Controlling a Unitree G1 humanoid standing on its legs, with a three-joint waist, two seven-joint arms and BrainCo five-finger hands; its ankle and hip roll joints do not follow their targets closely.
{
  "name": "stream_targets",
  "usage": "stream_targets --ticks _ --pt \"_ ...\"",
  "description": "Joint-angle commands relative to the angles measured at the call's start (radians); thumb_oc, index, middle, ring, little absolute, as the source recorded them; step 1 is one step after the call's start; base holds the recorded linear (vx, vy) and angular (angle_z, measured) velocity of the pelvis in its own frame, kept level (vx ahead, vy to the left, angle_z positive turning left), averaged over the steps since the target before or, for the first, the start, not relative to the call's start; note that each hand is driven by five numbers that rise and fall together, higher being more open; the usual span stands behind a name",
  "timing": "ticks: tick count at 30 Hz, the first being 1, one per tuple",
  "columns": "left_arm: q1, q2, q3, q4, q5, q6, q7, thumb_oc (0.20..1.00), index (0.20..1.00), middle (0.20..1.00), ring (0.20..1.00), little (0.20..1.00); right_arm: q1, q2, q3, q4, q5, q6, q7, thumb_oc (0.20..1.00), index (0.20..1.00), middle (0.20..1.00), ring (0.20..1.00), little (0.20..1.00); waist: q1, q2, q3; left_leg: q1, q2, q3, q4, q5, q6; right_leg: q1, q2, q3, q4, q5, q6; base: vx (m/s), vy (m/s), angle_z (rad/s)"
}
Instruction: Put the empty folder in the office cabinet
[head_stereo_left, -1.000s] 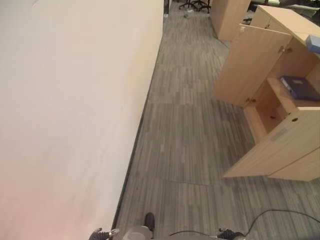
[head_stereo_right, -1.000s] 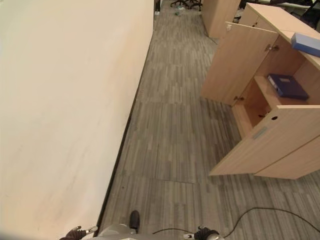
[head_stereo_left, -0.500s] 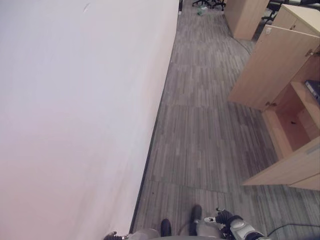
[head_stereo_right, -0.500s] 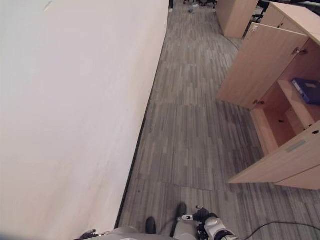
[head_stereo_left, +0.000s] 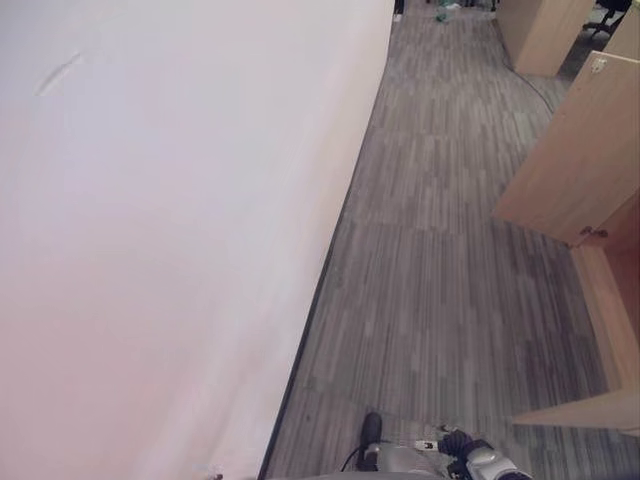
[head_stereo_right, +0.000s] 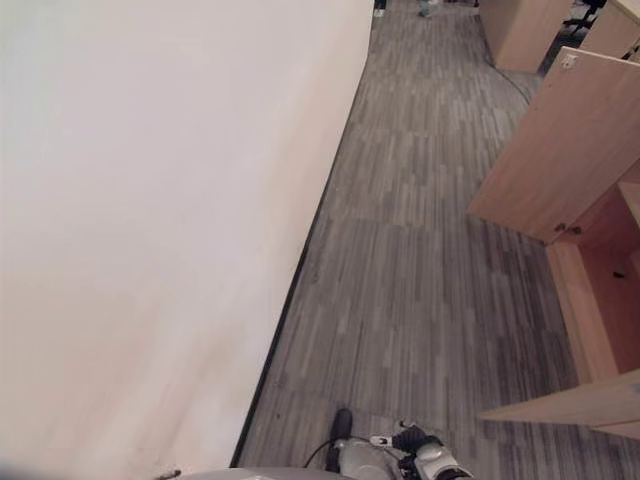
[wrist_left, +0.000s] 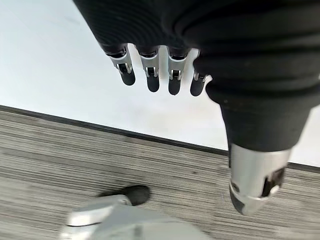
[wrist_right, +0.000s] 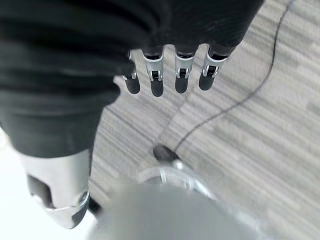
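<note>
Now view swung toward white wall (head_stereo_left: 150, 250); cabinet (head_stereo_right: 575, 150) pushed to right edge, blue folder on its shelf gone from sight. Left hand (wrist_left: 155, 75) and right hand (wrist_right: 170, 75) hang relaxed, holding nothing. Placement probably done, turning away.

I see a matt, smooth pale wall (head_stereo_left: 150, 250), grey wood-grain plank floor (head_stereo_left: 450, 250), and a light matt wood cabinet (head_stereo_right: 575, 150) with smooth door panels.
</note>
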Motion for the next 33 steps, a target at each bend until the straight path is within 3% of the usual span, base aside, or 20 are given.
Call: stream_targets --ticks 1,3,6,7,9,11,12,14,15,16,17,18,23,27,33 --pt "-0.038 0.053 -0.026 0.013 0.028 -0.013 0.021 1.000 1.000 1.000 1.000 1.000 -0.014 -0.004 0.024 0.045 0.003 -0.005 -0.007 1.000 1.000 1.000 1.000 1.000 -0.001 -0.039 0.005 -0.022 0.071 -0.033 -0.050 -0.054 -0.040 -0.031 -0.050 0.063 0.012 -0.008 0.145 0.21 -0.215 -0.06" --pt "-0.056 0.057 -0.035 -0.007 0.014 -0.016 0.020 1.000 1.000 1.000 1.000 1.000 -0.006 -0.003 0.020 0.055 0.011 -0.004 -0.009 1.000 1.000 1.000 1.000 1.000 -0.006 -0.053 0.005 -0.039 0.107 -0.021 0.027 -0.056 -0.070 -0.012 -0.035 0.058 0.028 -0.046 0.128 0.27 -0.291 -0.03" --pt "-0.059 0.059 -0.038 -0.012 0.013 -0.016 0.021 1.000 1.000 1.000 1.000 1.000 -0.002 -0.001 0.023 0.056 0.014 -0.005 -0.010 1.000 1.000 1.000 1.000 1.000 -0.006 -0.060 0.004 -0.054 0.131 -0.008 0.103 -0.033 -0.087 0.009 -0.019 0.055 0.031 -0.070 0.115 0.18 -0.201 0.10" --pt "-0.056 0.063 -0.034 -0.015 0.008 -0.014 0.021 1.000 1.000 1.000 1.000 1.000 -0.001 0.001 0.028 0.057 0.017 -0.007 -0.011 1.000 1.000 1.000 1.000 1.000 -0.003 -0.069 0.008 -0.087 0.149 0.011 0.220 0.015 -0.096 0.045 0.000 0.060 0.032 -0.095 0.098 0.19 -0.279 0.05" --pt "-0.055 0.070 -0.021 -0.016 -0.005 -0.006 0.028 1.000 1.000 1.000 1.000 1.000 -0.011 -0.012 0.025 0.050 0.023 -0.003 -0.020 1.000 1.000 1.000 1.000 1.000 0.021 -0.093 0.058 -0.263 0.144 -0.002 0.626 0.154 -0.060 0.103 0.014 0.079 0.040 -0.125 0.050 0.18 -0.354 0.05" --pt "-0.050 0.072 -0.015 -0.011 -0.013 -0.005 0.028 1.000 1.000 1.000 1.000 1.000 -0.015 -0.020 0.026 0.052 0.024 0.002 -0.021 1.000 1.000 1.000 1.000 1.000 0.036 -0.106 0.073 -0.356 0.136 0.020 0.702 0.148 -0.040 0.122 0.008 0.093 0.042 -0.136 0.041 0.12 -0.142 -0.42" --pt "-0.045 0.069 -0.016 -0.007 -0.015 -0.007 0.027 1.000 1.000 1.000 1.000 1.000 -0.016 -0.025 0.025 0.056 0.023 0.005 -0.023 1.000 1.000 1.000 1.000 1.000 0.054 -0.109 0.080 -0.443 0.121 0.037 0.671 0.098 -0.028 0.146 0.002 0.112 0.032 -0.142 0.045 0.16 -0.015 -0.39" --pt "-0.042 0.068 -0.014 -0.004 -0.015 -0.008 0.026 1.000 1.000 1.000 1.000 1.000 -0.015 -0.027 0.026 0.057 0.020 0.005 -0.022 1.000 1.000 1.000 1.000 1.000 0.062 -0.109 0.079 -0.471 0.110 0.040 0.603 0.086 -0.026 0.157 -0.001 0.122 0.022 -0.144 0.051 0.15 0.038 -0.28" --pt "-0.038 0.069 -0.014 0.003 -0.015 -0.009 0.024 1.000 1.000 1.000 1.000 1.000 -0.013 -0.029 0.033 0.061 0.012 0.004 -0.021 1.000 1.000 1.000 1.000 1.000 0.077 -0.104 0.079 -0.482 0.093 0.026 0.434 0.086 -0.036 0.181 0.000 0.137 0.005 -0.149 0.062 0.27 0.139 -0.43" --pt "-0.034 0.071 -0.012 0.009 -0.022 -0.011 0.018 1.000 1.000 1.000 1.000 1.000 -0.011 -0.032 0.036 0.065 0.006 0.002 -0.017 1.000 1.000 1.000 1.000 1.000 0.091 -0.080 0.066 -0.487 0.086 -0.025 0.192 0.174 -0.066 0.210 0.018 0.154 -0.014 -0.163 0.069 0.37 0.179 -0.59" --pt "-0.033 0.069 -0.015 0.011 -0.022 -0.013 0.019 1.000 1.000 1.000 1.000 1.000 -0.007 -0.033 0.036 0.065 0.002 0.001 -0.018 1.000 1.000 1.000 1.000 1.000 0.094 -0.070 0.067 -0.479 0.090 -0.047 0.098 0.229 -0.077 0.234 0.023 0.162 -0.018 -0.175 0.070 0.34 0.159 -0.52" --pt "-0.031 0.066 -0.017 0.014 -0.023 -0.013 0.018 1.000 1.000 1.000 1.000 1.000 -0.003 -0.034 0.033 0.066 0.001 0.000 -0.018 1.000 1.000 1.000 1.000 1.000 0.095 -0.063 0.063 -0.490 0.095 -0.058 0.050 0.247 -0.083 0.247 0.027 0.170 -0.019 -0.183 0.070 0.25 0.106 -0.43" --pt "-0.015 0.052 -0.016 0.036 -0.012 -0.009 0.010 1.000 1.000 1.000 1.000 1.000 0.022 -0.025 0.020 0.081 -0.016 -0.001 -0.013 1.000 1.000 1.000 1.000 1.000 0.096 -0.046 0.034 -0.443 0.101 -0.100 -0.068 0.293 -0.096 0.290 0.034 0.213 -0.024 -0.215 0.078 0.23 0.117 -0.51" --pt "-0.015 0.055 -0.020 0.036 0.002 -0.009 0.011 1.000 1.000 1.000 1.000 1.000 0.046 -0.009 0.020 0.097 -0.029 0.005 -0.006 1.000 1.000 1.000 1.000 1.000 0.089 -0.051 0.002 -0.391 0.081 -0.087 -0.084 0.279 -0.082 0.303 0.001 0.231 -0.025 -0.227 0.094 0.26 0.188 -0.37" --pt "-0.022 0.067 -0.022 0.018 0.008 -0.015 0.017 1.000 1.000 1.000 1.000 1.000 0.038 0.010 0.024 0.078 -0.027 0.003 0.001 1.000 1.000 1.000 1.000 1.000 0.083 -0.051 -0.025 -0.339 0.032 -0.048 -0.089 0.213 -0.030 0.274 -0.063 0.258 0.023 -0.204 0.149 0.17 0.192 -0.14"
